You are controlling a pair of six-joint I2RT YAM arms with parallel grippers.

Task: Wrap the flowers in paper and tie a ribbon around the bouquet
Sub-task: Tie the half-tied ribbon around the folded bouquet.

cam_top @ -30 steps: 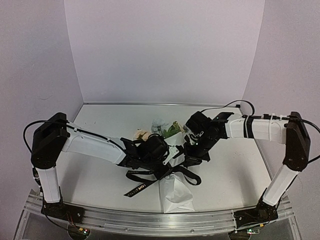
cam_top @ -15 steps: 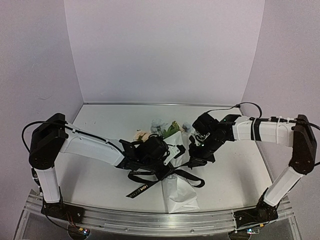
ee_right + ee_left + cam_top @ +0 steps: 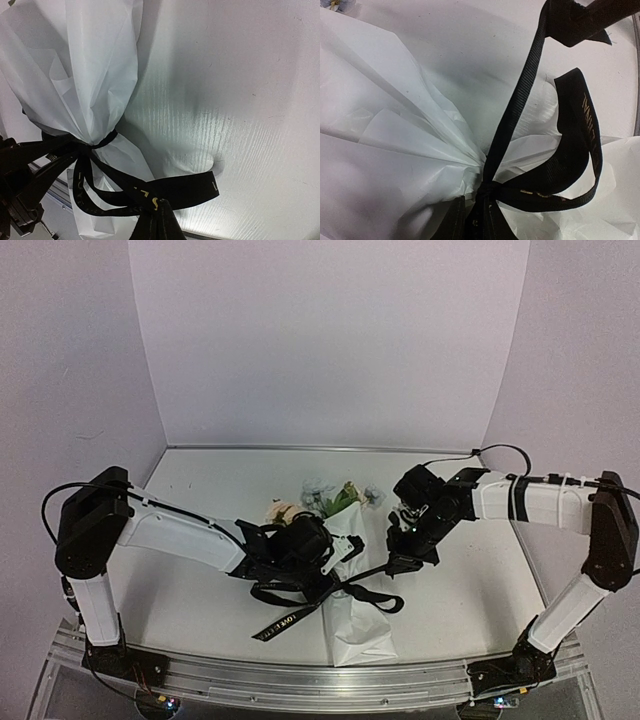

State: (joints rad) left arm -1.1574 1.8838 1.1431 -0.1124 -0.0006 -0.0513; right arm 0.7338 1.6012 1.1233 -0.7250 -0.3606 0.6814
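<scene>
Fingers [image 3: 145, 230] of your right gripper [image 3: 157, 225] pinch the ribbon [image 3: 175, 192] tail | left gripper [image 3: 472, 220] at the knot [image 3: 487, 191], grip unclear | bouquet [image 3: 358, 625] lies on table [image 3: 480, 580] between arms, ribbon cinched round paper [image 3: 395, 150] | risk: pull too hard and you drag it or tear thin paper.

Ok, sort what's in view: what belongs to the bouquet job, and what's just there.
Job:
- flowers
- white paper wrapped round them
- black ribbon knotted at the neck

Just there:
- black cables on the arms
- metal rail at the near edge
- table
</scene>
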